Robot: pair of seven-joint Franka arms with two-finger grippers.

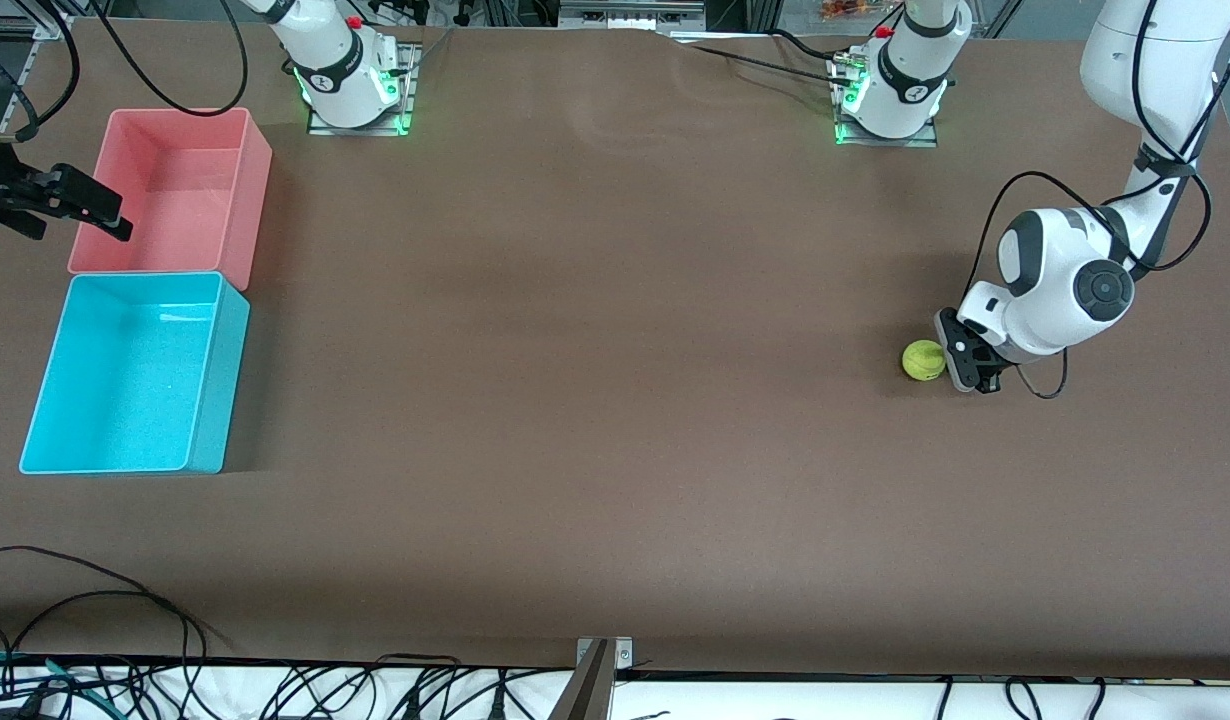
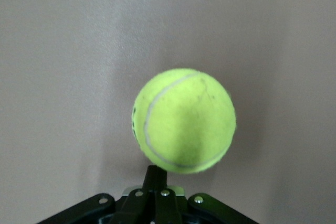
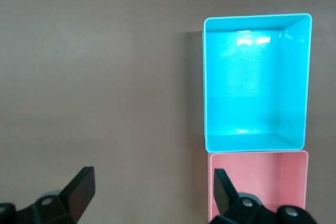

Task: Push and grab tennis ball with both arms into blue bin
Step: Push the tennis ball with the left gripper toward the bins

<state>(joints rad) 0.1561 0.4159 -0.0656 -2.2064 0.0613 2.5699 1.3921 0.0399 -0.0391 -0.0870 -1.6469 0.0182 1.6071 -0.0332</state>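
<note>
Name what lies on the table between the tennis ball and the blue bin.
Nothing: the front view shows only bare brown table between the tennis ball and the blue bin.

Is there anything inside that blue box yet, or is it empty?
Empty. The blue bin shows only its bare floor in the front and right wrist views; the tennis ball sits on the table by the left gripper.

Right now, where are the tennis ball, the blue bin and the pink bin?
tennis ball [image 1: 923, 360], front view, middle of the ball.
blue bin [image 1: 125, 370], front view, bare speckled floor.
pink bin [image 1: 190, 170], front view, bare floor.
</note>
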